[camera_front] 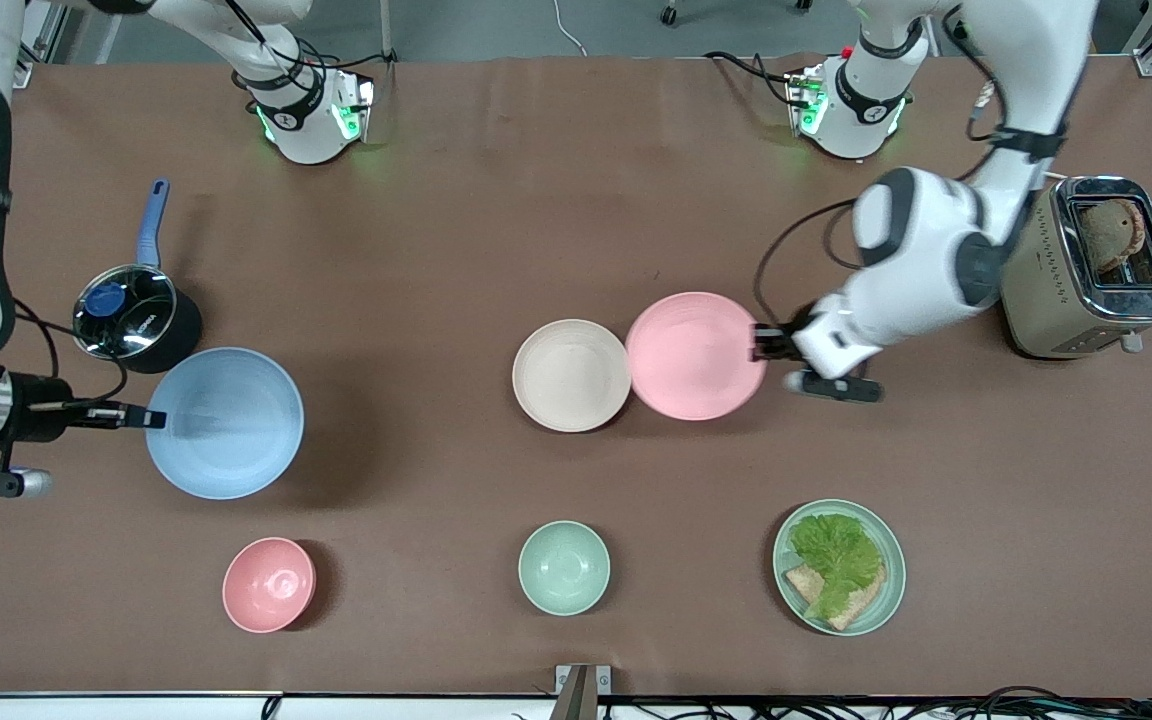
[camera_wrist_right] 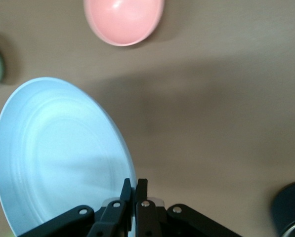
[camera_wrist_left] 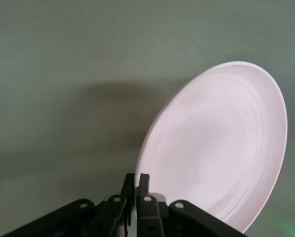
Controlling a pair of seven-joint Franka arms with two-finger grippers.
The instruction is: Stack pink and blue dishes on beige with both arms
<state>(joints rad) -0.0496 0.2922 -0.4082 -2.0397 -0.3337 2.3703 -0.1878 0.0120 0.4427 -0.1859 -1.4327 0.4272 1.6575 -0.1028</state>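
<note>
Brown paper is covering the table (camera_front: 556,200) we are working at. Our left gripper (camera_front: 762,342) is pinching the rim of the pink plate (camera_front: 696,355), its fingers (camera_wrist_left: 143,183) closed on the edge and holding the plate tilted in the air just beside the beige plate (camera_front: 571,375), which is lying flat near the middle of the table. Our right gripper (camera_front: 141,416) is clamping the rim of the blue plate (camera_front: 226,422) in the same way, holding it raised and tilted over the table toward the right arm's end, beside a dark saucepan (camera_front: 136,318) and over the table farther from the front camera than the small pink bowl (camera_front: 269,584).
</note>
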